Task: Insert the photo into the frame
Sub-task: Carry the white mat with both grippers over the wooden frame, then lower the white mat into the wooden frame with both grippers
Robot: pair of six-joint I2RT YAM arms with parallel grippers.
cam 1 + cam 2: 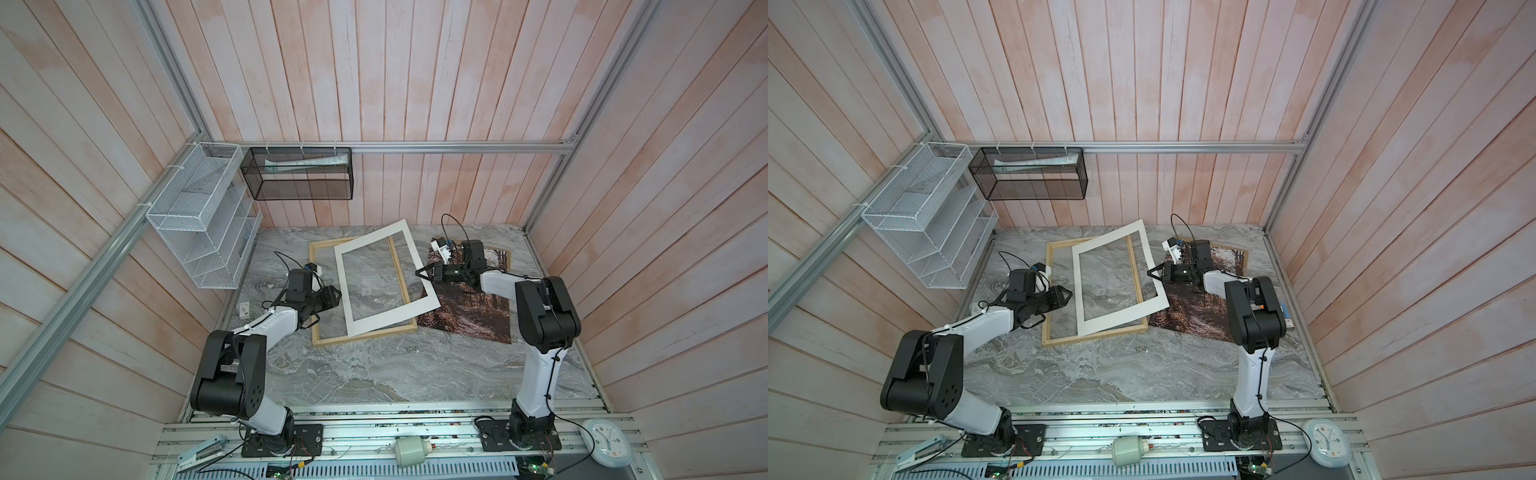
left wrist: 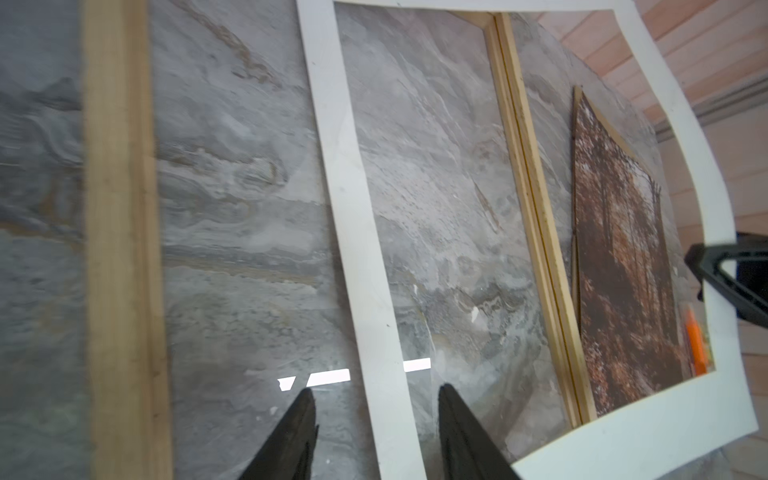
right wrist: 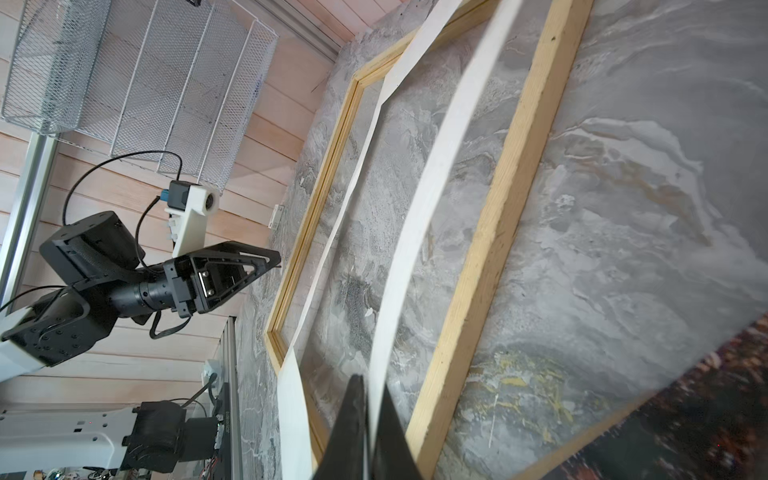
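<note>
Over the frame (image 1: 361,335), right gripper (image 1: 420,273) is clamping the mat (image 1: 390,318) by its 3 o'clock edge, probably clearing room for the photo (image 1: 469,318), lying at the frame's 3 o'clock; left gripper (image 1: 336,296) is hovering, jaws apart.

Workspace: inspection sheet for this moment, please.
surface: marble-pattern tabletop, no spills seen.
job's things: frame flat; photo flat to its right, outside it; white mat tilted over the frame, right edge raised.
clutter: small tag at the table's left edge; stapler, canister, clock on the front rail.
grippers: left end effector open at the mat's left edge; right end effector shut on its right edge.
cables: wrist cable loops free.
surroundings: white wire rack, black mesh basket, plank walls.
</note>
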